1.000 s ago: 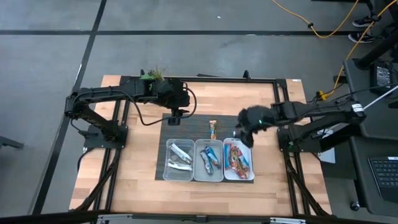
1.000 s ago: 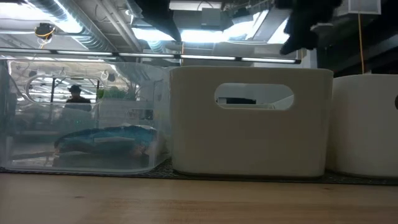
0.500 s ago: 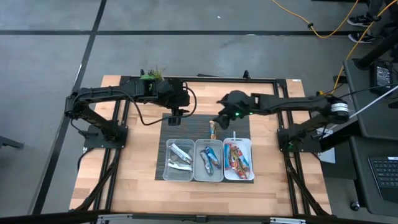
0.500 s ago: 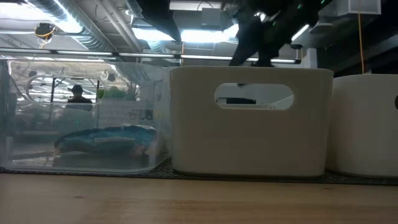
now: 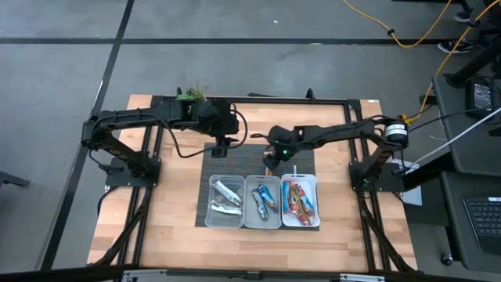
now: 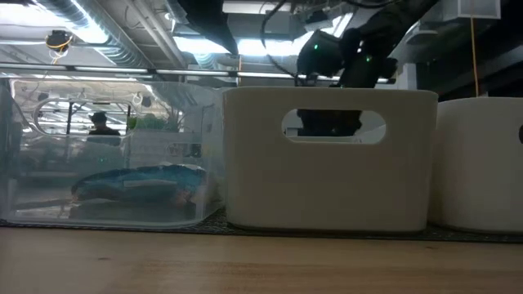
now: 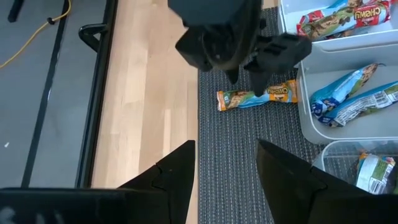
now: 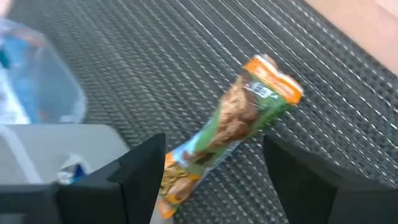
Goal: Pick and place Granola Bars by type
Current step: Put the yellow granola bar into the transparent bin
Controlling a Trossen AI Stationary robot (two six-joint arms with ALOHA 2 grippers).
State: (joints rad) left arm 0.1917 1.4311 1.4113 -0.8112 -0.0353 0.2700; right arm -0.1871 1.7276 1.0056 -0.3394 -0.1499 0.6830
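From above, the right gripper (image 5: 270, 160) is hanging over a lone granola bar on the dark mat (image 5: 235, 153), just behind the three trays (image 5: 244, 223); the left gripper (image 5: 220, 149) is waiting near the mat's far-left corner.

At table height, the right arm is showing above the white middle tray (image 6: 327, 196).

The left wrist camera is showing its own fingers (image 7: 168, 174) spread, nothing between them, and the bar (image 7: 258, 97) lying flat beneath the other gripper (image 7: 245, 78).

The right wrist camera is showing open fingers (image 8: 137, 168) straddling the orange-green bar (image 8: 233, 134), not yet gripping it.
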